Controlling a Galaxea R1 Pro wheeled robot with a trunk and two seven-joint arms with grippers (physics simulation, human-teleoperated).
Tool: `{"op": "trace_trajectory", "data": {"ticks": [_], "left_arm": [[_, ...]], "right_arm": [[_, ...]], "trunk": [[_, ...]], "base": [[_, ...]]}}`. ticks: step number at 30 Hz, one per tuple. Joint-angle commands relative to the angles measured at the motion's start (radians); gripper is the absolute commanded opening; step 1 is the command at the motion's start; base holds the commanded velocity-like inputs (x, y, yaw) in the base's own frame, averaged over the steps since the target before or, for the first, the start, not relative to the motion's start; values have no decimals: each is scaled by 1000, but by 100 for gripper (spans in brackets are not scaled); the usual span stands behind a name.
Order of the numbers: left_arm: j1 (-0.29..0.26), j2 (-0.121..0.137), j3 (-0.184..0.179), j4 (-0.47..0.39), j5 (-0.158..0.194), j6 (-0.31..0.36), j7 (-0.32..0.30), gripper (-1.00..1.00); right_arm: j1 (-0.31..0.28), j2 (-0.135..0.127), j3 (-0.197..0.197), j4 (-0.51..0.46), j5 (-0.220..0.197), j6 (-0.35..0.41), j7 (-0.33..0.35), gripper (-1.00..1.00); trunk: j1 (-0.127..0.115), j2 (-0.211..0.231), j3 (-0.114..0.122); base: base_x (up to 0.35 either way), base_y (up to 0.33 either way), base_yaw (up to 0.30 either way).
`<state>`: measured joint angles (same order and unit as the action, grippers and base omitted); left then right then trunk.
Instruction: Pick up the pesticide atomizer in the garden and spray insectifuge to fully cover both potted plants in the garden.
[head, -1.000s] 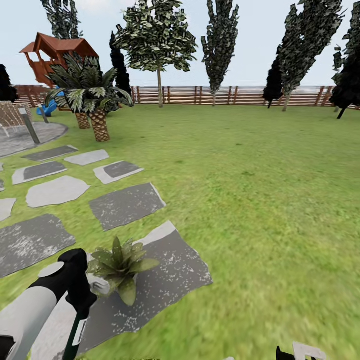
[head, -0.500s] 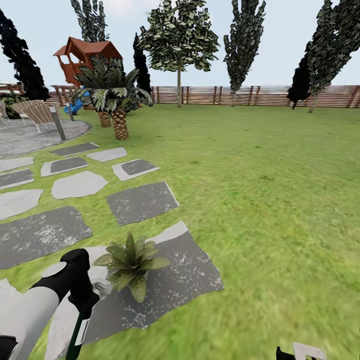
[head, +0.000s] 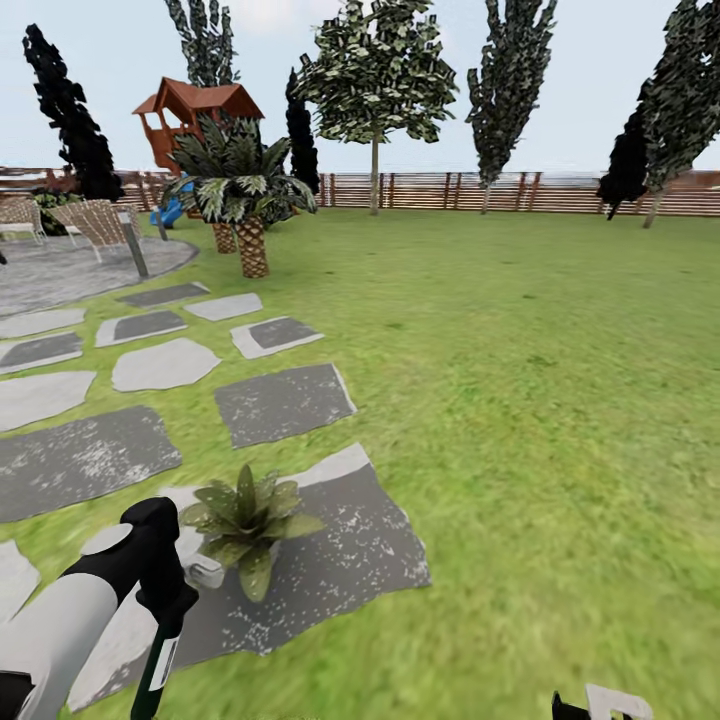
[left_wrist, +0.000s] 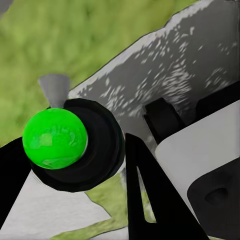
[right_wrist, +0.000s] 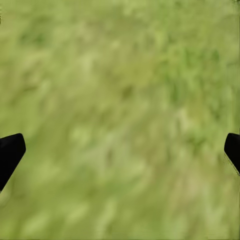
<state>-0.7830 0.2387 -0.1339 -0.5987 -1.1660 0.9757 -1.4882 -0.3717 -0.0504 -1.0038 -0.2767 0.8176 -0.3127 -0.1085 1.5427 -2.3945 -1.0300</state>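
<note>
One potted plant (head: 245, 519) sits on a stepping stone's (head: 340, 560) edge; right gripper (right_wrist: 120, 150) wide open, empty, left's state unclear.

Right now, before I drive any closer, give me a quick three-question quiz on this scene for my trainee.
1. True or false: the potted plant stands on bare lawn.
2. What lies beneath the right gripper? A) grass B) grey paving C) the fence
3. In the head view, which of the robot's arms is right beside the potted plant?

Key:
1. False. It sits on a grey stepping stone.
2. A. The right wrist view shows grass between the wide-apart fingertips.
3. The left arm.
</note>
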Motion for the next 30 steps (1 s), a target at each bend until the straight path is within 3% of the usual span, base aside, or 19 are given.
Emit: {"op": "trace_trajectory", "data": {"ticks": [1,17,30], "left_arm": [[-1,1,-4,-1,-8,11,-10,-100],[14,2,-6,4,-6,15,5,-100],[17,3,1,6,-6,19,21,-100]], "right_arm": [[-1,0,-7,2,10,-5,-4,100],[-1,0,-7,2,11,-5,-4,100],[-1,0,-7,2,10,-5,-4,100]], "trunk": [[0,0,-1],[0,0,-1],[0,0,-1]], "base": [[6,-272,272],[195,-212,275],[23,-289,262]]}}
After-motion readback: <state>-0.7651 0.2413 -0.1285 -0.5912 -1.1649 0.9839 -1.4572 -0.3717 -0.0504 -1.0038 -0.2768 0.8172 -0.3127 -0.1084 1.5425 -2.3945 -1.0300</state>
